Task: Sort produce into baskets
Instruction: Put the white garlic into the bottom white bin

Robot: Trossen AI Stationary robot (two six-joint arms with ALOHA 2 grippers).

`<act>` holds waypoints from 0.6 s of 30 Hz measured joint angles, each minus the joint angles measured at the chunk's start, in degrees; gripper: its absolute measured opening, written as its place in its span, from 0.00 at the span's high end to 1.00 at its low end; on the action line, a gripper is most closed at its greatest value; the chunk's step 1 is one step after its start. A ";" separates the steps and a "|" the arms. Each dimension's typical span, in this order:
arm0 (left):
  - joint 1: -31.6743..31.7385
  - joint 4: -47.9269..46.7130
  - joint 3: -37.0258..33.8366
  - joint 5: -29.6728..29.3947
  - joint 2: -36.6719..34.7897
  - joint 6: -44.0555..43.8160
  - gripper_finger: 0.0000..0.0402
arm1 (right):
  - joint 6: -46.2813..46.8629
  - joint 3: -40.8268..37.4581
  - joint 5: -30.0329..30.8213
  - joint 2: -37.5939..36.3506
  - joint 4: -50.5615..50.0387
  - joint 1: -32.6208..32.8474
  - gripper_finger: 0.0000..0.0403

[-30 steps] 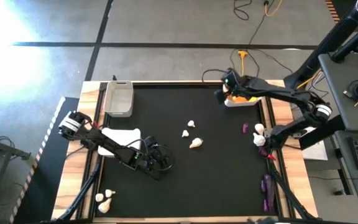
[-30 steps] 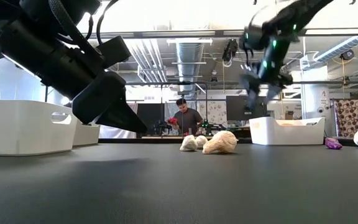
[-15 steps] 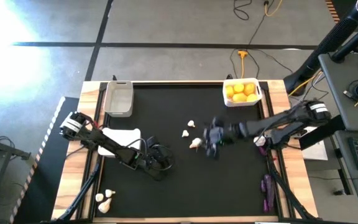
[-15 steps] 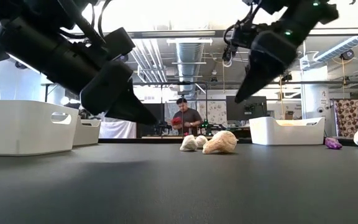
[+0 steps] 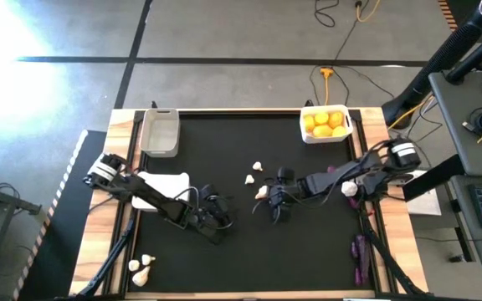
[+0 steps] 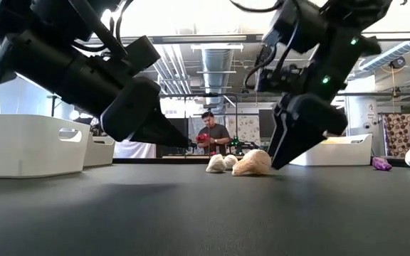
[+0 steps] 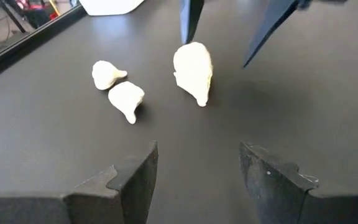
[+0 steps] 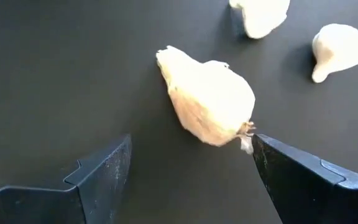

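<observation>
Black surface (image 5: 224,159) with a light wood rim; whitish garlic bulbs (image 5: 263,192); yellow and orange citrus (image 5: 323,123) in a white basket (image 5: 348,125); purple eggplants (image 5: 359,251).

Open-plan lab, exposed ceiling ducts (image 6: 218,62), desks, person (image 6: 211,135) beyond

Right gripper (image 5: 276,201) just beside garlic bulb (image 5: 263,192)

Strong glare washes out the grey floor (image 5: 23,42) at the upper left of the overhead frame, while the matte black counter (image 5: 241,242) stays evenly lit and dull. In the level view, bright ceiling light blows out the top centre and leaves both arms as dark silhouettes. The large whitish garlic bulb (image 8: 210,99) casts a soft shadow; its edges look slightly blurred
</observation>
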 joint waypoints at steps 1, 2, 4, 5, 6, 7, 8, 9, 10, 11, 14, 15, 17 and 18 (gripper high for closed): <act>0.02 0.95 0.00 0.00 0.58 0.48 0.48 | 0.01 0.41 -0.76 0.97 0.46 -0.08 0.19; 0.02 2.00 0.00 0.00 1.19 1.00 0.48 | 0.00 0.99 -1.92 1.89 0.75 -0.08 0.19; 0.10 4.42 0.00 -0.01 2.40 2.32 0.48 | -0.07 2.63 -3.55 3.71 1.19 -0.01 0.19; 0.14 6.21 0.00 0.00 3.04 3.07 0.48 | -0.08 3.65 -4.56 4.57 1.35 0.01 0.19; 0.14 7.92 0.00 0.00 3.63 3.93 0.48 | -0.10 4.71 -5.34 5.44 1.60 0.01 0.19; 0.18 10.04 0.00 0.00 4.39 4.97 0.48 | -0.25 5.67 -6.13 6.27 1.58 0.01 0.19; 0.20 12.51 0.00 0.01 5.18 5.97 0.47 | -0.48 6.66 -7.07 7.14 1.37 0.01 0.19; 0.25 14.69 0.00 0.00 5.89 7.03 0.47 | -0.69 7.66 -8.11 7.82 1.30 0.00 0.19; 0.26 16.53 0.00 0.04 6.54 8.12 0.46 | -0.69 8.73 -9.14 8.59 1.49 -0.03 0.19; 0.35 18.51 0.02 0.02 7.29 8.84 0.46 | -0.71 9.70 -9.73 9.39 1.67 -0.01 0.19; 0.64 20.15 0.52 0.02 8.80 9.88 0.43 | -1.28 11.99 -11.79 11.40 1.20 0.03 0.19; 0.84 20.13 0.83 0.04 9.27 9.92 0.42 | -1.39 12.70 -12.32 11.86 1.53 0.09 0.19; 1.35 20.21 1.31 0.05 10.16 9.79 0.39 | -1.46 13.72 -12.33 12.94 1.16 0.25 0.19; 1.63 20.26 1.56 0.04 10.73 9.54 0.38 | -1.54 14.25 -12.33 13.35 1.18 0.27 0.19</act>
